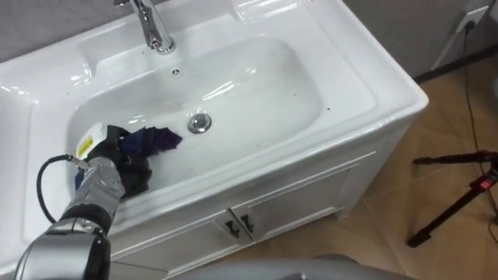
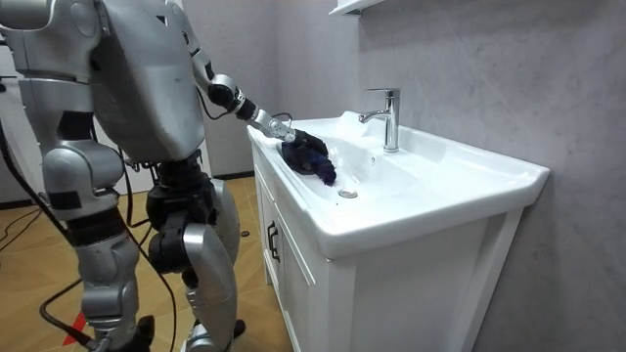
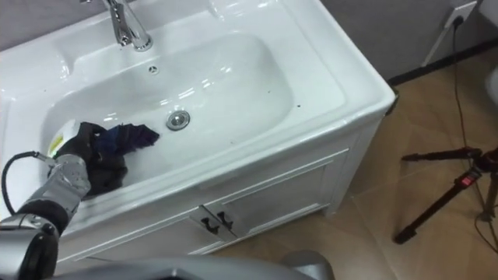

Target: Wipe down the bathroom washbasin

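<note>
The white basin (image 1: 257, 78) is sunk into a white countertop, with a chrome drain (image 1: 200, 122) in its bottom. A dark blue and purple cloth (image 1: 161, 140) lies bunched on the basin's left slope, left of the drain. My left hand (image 1: 115, 152) comes in from the lower left and sits on the cloth, its dark fingers curled into the folds. In the room view I stand at the vanity's front, and the left hand (image 2: 290, 134) reaches over the rim onto the cloth (image 2: 315, 158).
A chrome faucet (image 1: 156, 31) stands at the basin's back edge, with a small overflow hole below it. White cabinet doors (image 1: 272, 210) with dark handles are under the counter. A black tripod (image 1: 459, 194) stands on the wooden floor at the right.
</note>
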